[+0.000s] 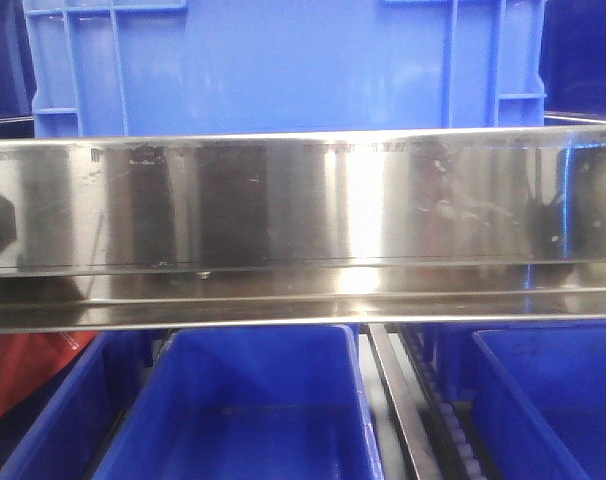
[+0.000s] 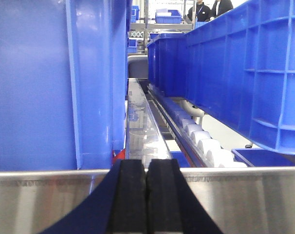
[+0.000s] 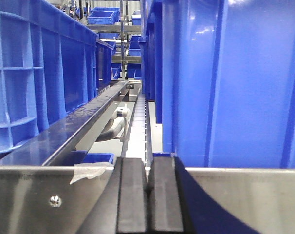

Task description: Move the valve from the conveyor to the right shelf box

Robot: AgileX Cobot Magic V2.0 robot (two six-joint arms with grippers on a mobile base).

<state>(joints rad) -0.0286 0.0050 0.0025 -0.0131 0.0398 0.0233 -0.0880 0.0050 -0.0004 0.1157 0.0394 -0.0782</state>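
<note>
Neither the valve nor the conveyor shows in any view. My left gripper (image 2: 147, 163) is shut, its black pads pressed together with nothing between them, just in front of a steel shelf rail (image 2: 50, 200). My right gripper (image 3: 148, 168) is also shut and holds nothing visible, close to the same kind of rail (image 3: 235, 200). Blue shelf boxes fill the views: a large crate (image 1: 283, 60) above the rail and open boxes below at centre (image 1: 253, 400) and at right (image 1: 558, 400). I cannot tell which one is the right shelf box.
A shiny steel rail (image 1: 303, 200) spans the front view. White rollers (image 2: 206, 144) run along the shelf lane under a blue crate (image 2: 245, 73). Tall blue crate walls (image 3: 225, 78) stand close on both sides of each wrist. A red object (image 1: 23, 375) lies lower left.
</note>
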